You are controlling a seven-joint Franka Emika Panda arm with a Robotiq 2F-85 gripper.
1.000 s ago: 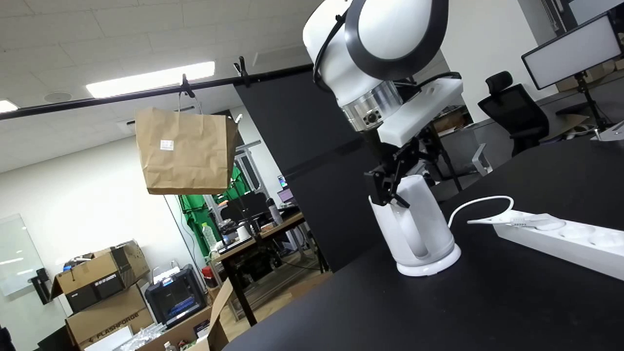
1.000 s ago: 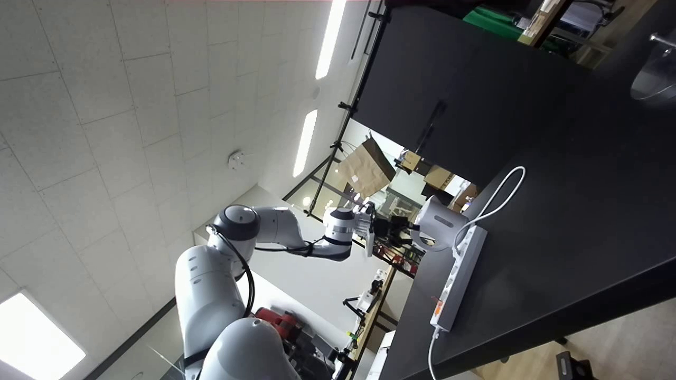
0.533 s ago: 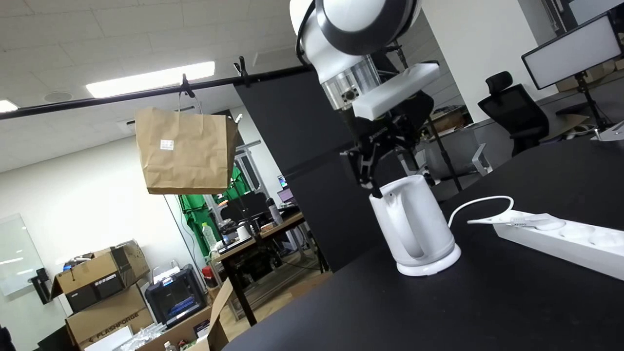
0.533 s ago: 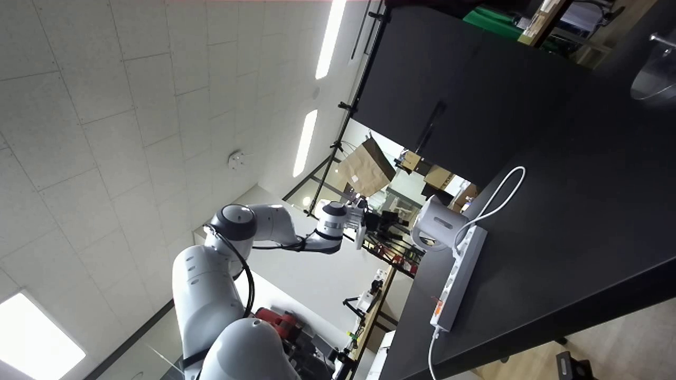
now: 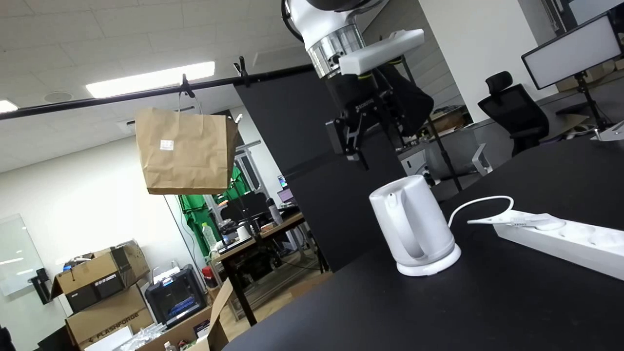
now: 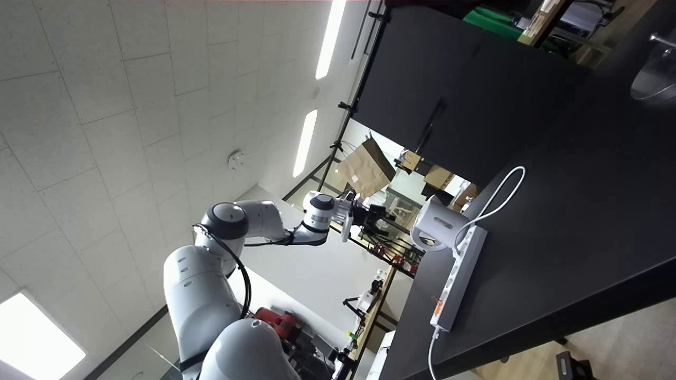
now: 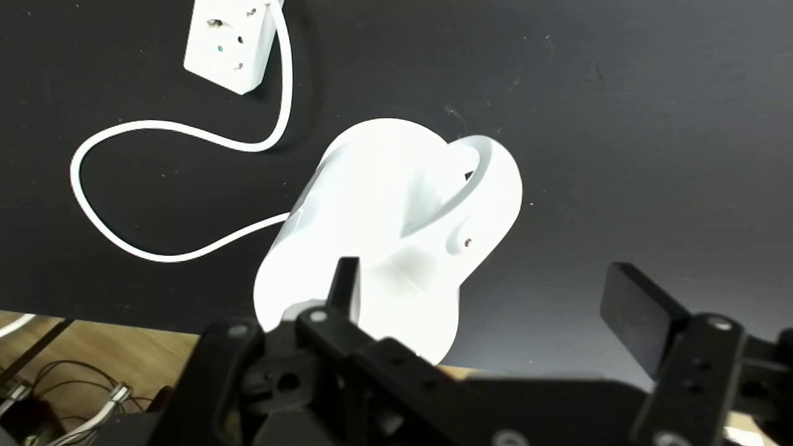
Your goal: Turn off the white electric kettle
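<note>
The white electric kettle (image 5: 429,214) stands upright on its round base on the black table. It also shows in an exterior view (image 6: 442,221) and in the wrist view (image 7: 378,179). Its handle has a small round knob (image 7: 461,240) with a dark reddish dot near the top. My gripper (image 5: 381,153) hangs above the kettle, apart from it, open and empty. In an exterior view the gripper (image 6: 388,224) is away from the kettle's top. In the wrist view its two fingers (image 7: 486,288) are wide apart, the left one overlapping the kettle's image.
A long white power strip (image 5: 575,241) lies beside the kettle, with a plug in it. A looped white cord (image 7: 80,179) runs between them. A clear container (image 6: 655,76) stands farther along the table. A paper bag (image 5: 185,151) hangs from a black bar.
My gripper was at the top of the kettle's handle a second ago. It has moved up and away from the kettle. The kettle, cord and power strip have not moved.
</note>
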